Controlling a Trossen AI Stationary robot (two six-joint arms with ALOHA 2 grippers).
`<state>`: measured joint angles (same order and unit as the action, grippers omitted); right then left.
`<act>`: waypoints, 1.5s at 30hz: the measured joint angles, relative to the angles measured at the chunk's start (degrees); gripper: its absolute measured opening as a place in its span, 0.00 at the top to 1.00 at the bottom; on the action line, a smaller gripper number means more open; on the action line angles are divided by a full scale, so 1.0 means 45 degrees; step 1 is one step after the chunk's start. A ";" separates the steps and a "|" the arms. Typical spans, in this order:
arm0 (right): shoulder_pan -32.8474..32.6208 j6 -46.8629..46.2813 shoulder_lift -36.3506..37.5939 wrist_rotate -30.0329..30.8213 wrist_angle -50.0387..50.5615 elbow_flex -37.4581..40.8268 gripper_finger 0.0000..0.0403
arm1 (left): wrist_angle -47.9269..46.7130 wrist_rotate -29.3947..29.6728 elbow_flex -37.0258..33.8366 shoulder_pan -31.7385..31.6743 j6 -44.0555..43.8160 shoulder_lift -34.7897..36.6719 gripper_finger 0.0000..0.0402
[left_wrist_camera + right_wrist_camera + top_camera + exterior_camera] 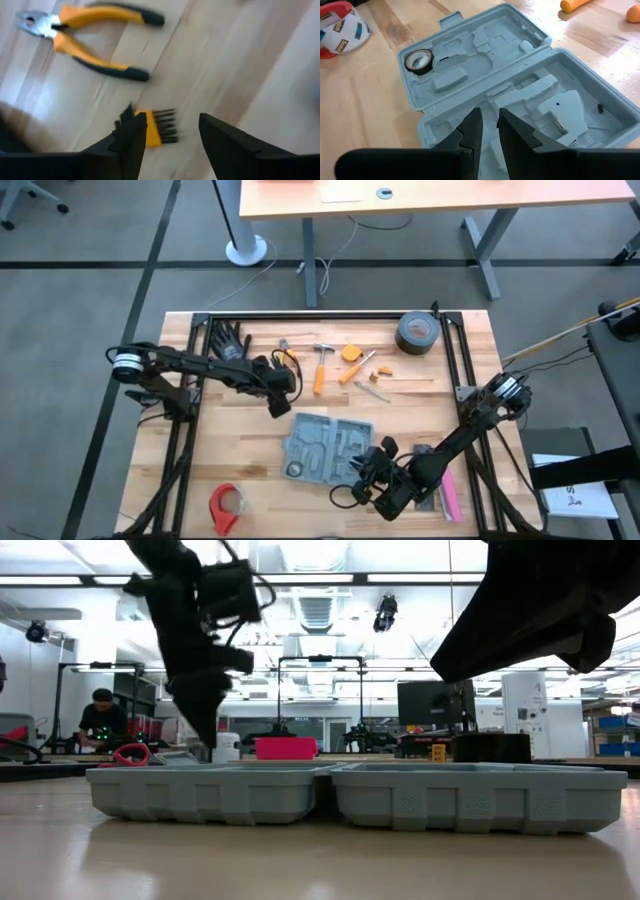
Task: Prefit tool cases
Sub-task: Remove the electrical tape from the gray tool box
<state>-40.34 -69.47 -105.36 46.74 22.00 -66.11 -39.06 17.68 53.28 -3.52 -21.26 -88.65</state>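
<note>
Pliers show only past left hand, fingers parted

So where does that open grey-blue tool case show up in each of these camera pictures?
High view: the tool case lies open, low centre of the table.
Low view: it fills the middle, two trays side by side.
Left wrist view: not in it; pliers and a small yellow and black thing on wood.
Right wrist view: it fills the picture.
Shared landmark: the small tape roll in one tray, also in the high view.
</note>
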 joint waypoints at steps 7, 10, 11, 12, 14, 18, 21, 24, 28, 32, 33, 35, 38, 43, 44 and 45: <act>0.0018 -0.0080 0.0000 -0.0005 0.0009 0.0000 0.89 | 0.0071 -0.1696 0.0252 0.1424 -0.1177 0.0041 0.51; 0.0090 -0.0005 0.0000 0.0000 0.0020 0.0000 0.88 | 0.0502 -0.1704 0.0231 0.2416 -0.1727 -0.0239 0.51; 0.0130 -0.0004 0.0011 0.0000 0.0032 0.0000 0.87 | 0.0723 -0.1691 0.0231 0.2732 -0.1851 -0.0327 0.51; 0.0155 0.0010 0.0019 0.0000 0.0005 0.0000 0.87 | 0.0873 -0.1534 0.0318 0.3022 -0.1959 -0.0438 0.51; 0.0222 0.0102 0.0064 -0.0008 0.0012 0.0000 0.86 | 0.0993 -0.1081 0.0545 0.3541 -0.2136 -0.0643 0.51; 0.0228 0.0223 0.0198 -0.0017 0.0005 0.0000 0.85 | 0.1017 -0.0584 0.1003 0.4160 -0.2357 -0.1058 0.51; 0.0223 0.0243 0.0261 -0.0015 -0.0001 -0.0005 0.85 | 0.0944 -0.0584 0.1145 0.4425 -0.2501 -0.1326 0.51; 0.0223 0.0228 0.0262 -0.0034 -0.0005 -0.0005 0.87 | 0.0793 -0.0607 0.1136 0.4583 -0.2773 -0.1611 0.51; 0.0223 0.0225 0.0262 -0.0038 -0.0001 -0.0005 0.89 | 0.0887 -0.0988 0.1135 0.4789 -0.3183 -0.1981 0.51; 0.0223 0.0238 0.0262 -0.0034 0.0009 -0.0005 0.90 | 0.0824 -0.1256 0.1144 0.5012 -0.3522 -0.2090 0.51; 0.0223 0.0238 0.0262 -0.0034 0.0000 -0.0005 0.90 | 0.0798 -0.1293 0.1144 0.5070 -0.3622 -0.2090 0.51; 0.0223 0.0238 0.0262 -0.0034 0.0002 -0.0005 0.89 | 0.0785 -0.1309 0.1144 0.5207 -0.3874 -0.2066 0.51; 0.0223 0.0301 0.0262 -0.0028 0.0000 -0.0005 0.88 | 0.0727 -0.1760 0.1154 0.5416 -0.4189 -0.2018 0.51; 0.0223 0.0330 0.0262 -0.0019 0.0005 -0.0005 0.86 | 0.0687 -0.2637 0.1329 0.5777 -0.4893 -0.2018 0.51; 0.0223 0.0331 0.0262 -0.0013 0.0003 -0.0005 0.86 | 0.0673 -0.2798 0.1384 0.5815 -0.4942 -0.2018 0.51; 0.0223 0.0335 0.0262 -0.0011 0.0001 -0.0005 0.85 | 0.0617 -0.2831 0.1483 0.5879 -0.4950 -0.2018 0.51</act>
<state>-39.33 -67.96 -104.18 46.69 22.00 -66.13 -36.29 4.94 59.96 22.94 -43.53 -97.73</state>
